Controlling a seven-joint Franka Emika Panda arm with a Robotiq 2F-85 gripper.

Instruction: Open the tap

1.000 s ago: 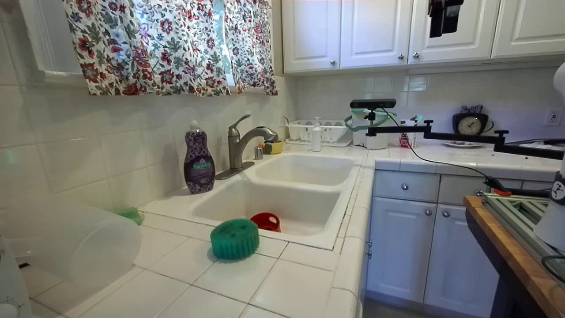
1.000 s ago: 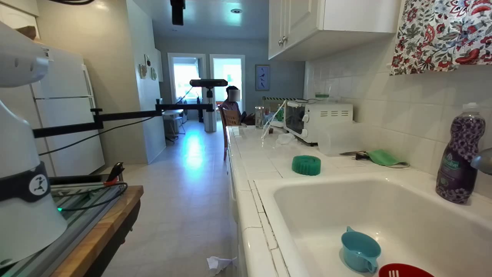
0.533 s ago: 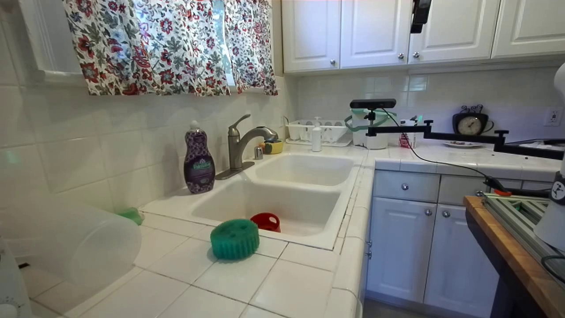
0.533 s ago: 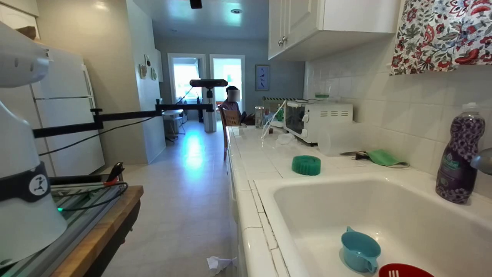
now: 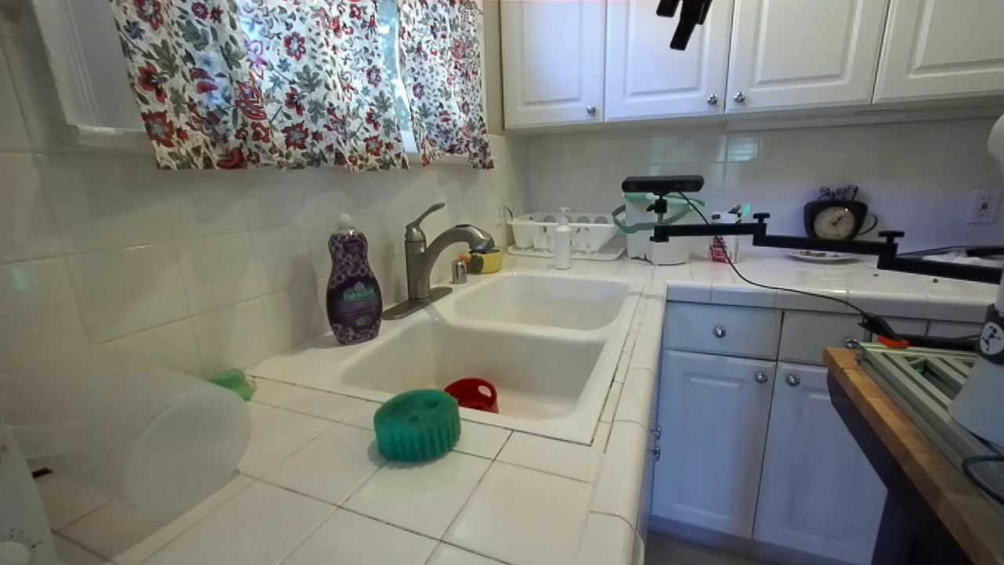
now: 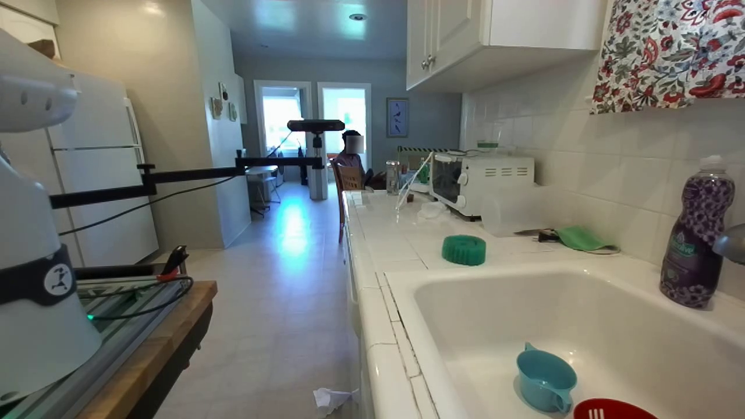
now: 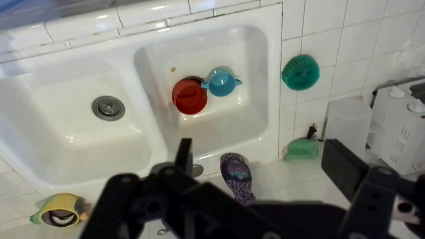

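The tap [image 5: 427, 259] is brushed grey metal with an arched spout and a single lever handle on top. It stands behind the double sink, its lever slanting upward. In an exterior view only its spout tip [image 6: 732, 243] shows at the right edge. In the wrist view it is mostly hidden behind a gripper finger; a rounded grey end of its base [image 7: 198, 170] shows. My gripper [image 7: 262, 157] is open with nothing between its fingers. In an exterior view the gripper [image 5: 689, 20] is at the top edge, high above and well right of the tap.
A purple dish-soap bottle [image 5: 354, 286] stands beside the tap. The sink [image 5: 604, 337] holds a red cup [image 7: 189, 96] and a blue cup [image 7: 221, 83]. A green scrubber [image 5: 417, 424] lies on the counter. A yellow sponge holder [image 5: 486, 260] and camera arm [image 5: 706, 232] are beyond.
My gripper has moved left along the top of an exterior view, toward the tap's side, and turned somewhat. It has risen out of sight in an exterior view. The tap has not moved.
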